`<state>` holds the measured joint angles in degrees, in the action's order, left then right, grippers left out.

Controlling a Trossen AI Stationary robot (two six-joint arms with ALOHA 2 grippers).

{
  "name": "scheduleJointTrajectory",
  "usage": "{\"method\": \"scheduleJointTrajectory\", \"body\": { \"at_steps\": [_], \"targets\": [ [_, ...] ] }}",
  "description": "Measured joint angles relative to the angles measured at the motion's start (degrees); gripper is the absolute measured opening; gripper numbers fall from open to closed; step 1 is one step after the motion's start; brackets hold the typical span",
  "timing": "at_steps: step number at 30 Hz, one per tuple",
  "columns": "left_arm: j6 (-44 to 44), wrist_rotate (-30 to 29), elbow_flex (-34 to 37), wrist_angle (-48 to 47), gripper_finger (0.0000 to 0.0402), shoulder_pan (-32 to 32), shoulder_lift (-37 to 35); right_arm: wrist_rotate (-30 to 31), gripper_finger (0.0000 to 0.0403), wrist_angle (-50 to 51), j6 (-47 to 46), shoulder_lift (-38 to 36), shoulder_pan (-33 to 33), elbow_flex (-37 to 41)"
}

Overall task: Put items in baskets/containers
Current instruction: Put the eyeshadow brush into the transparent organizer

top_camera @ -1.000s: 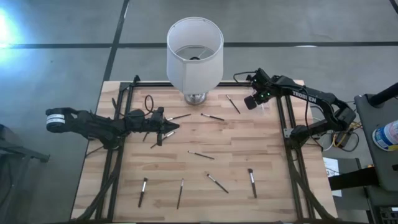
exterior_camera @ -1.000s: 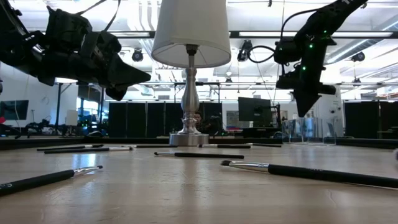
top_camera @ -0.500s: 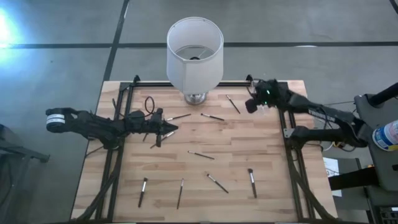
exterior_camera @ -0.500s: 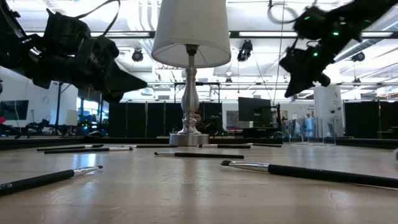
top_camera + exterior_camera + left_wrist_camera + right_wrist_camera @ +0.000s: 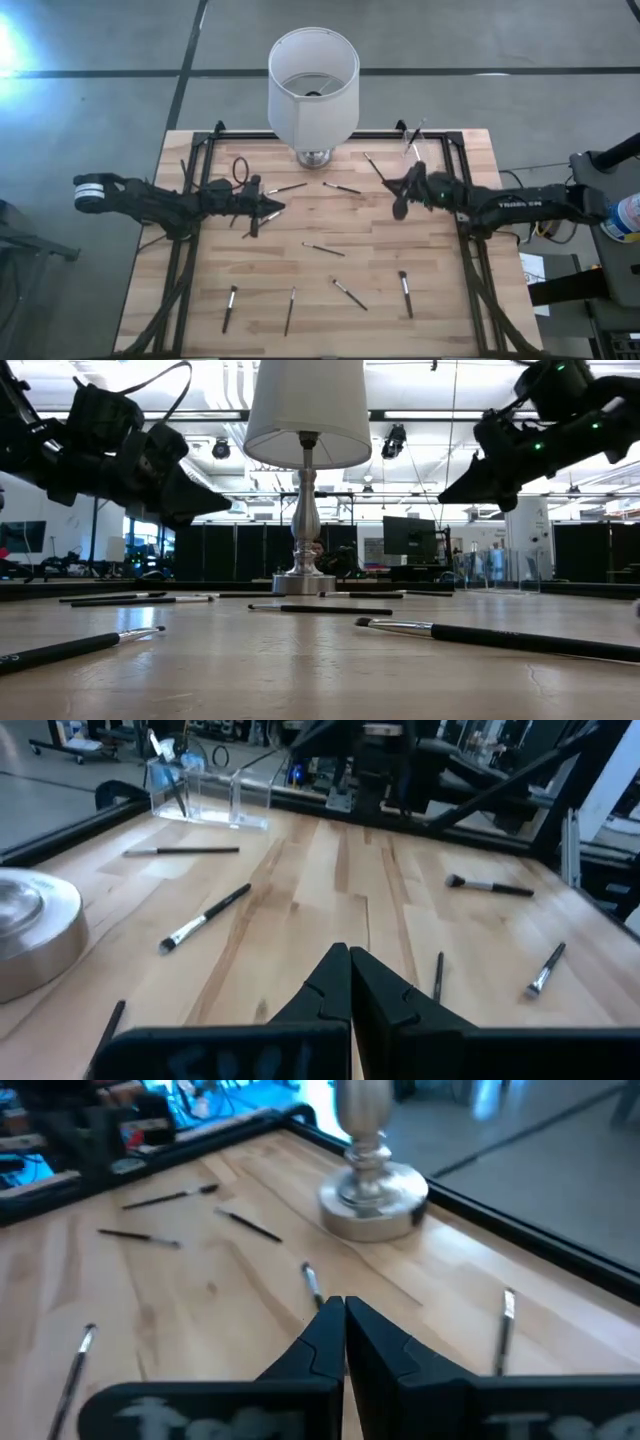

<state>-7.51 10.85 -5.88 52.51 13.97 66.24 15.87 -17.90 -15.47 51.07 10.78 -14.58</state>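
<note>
Most brushes are left to be moved: about nine are seen scattered over the tabletop point(image 5: 440, 300) in the high view, among them one at lower right point(image 5: 405, 293) and one at lower left point(image 5: 229, 307). A clear cup point(image 5: 417, 148) at the upper right edge already holds one brush. Left fingers point(image 5: 280, 207), left of centre, are pressed together and empty; right fingers point(image 5: 388, 184), right of centre, likewise together, nothing held.
</note>
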Motion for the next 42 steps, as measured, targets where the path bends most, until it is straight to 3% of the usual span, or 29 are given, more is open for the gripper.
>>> {"method": "scheduleJointTrajectory", "body": {
  "at_steps": [3, 6, 13, 18, 29, 42],
  "targets": [
    [0.0, 0.0, 0.1, -2.8, 0.0000, -1.2, 0.0, 6.7, 0.0008, -4.2, 0.1, 2.4, -7.2, 0.8],
    [0.0, -1.0, -1.2, -12.7, 0.0000, -3.1, 0.0, 11.7, 0.0008, -6.2, 0.8, 5.0, -13.1, 0.8],
    [-7.9, -21.6, -10.9, -47.4, 0.0002, -9.0, 0.0, 17.3, 0.0009, -8.9, -0.2, 11.7, -19.3, 1.0],
    [-13.2, -23.8, -16.6, -57.9, 0.0023, -11.2, 0.0, 17.4, 0.0009, -12.5, -0.1, 17.0, -19.6, 1.0],
    [-19.0, -23.1, -18.8, -60.1, 0.0107, -10.9, 1.9, 17.1, 0.0009, -21.0, 2.6, 25.6, -19.6, 1.0],
    [-16.7, -26.1, -21.9, -55.7, 0.0115, -9.8, 13.5, 15.2, 0.0009, -22.0, 2.4, 25.5, -21.2, 1.0]
  ]
}}
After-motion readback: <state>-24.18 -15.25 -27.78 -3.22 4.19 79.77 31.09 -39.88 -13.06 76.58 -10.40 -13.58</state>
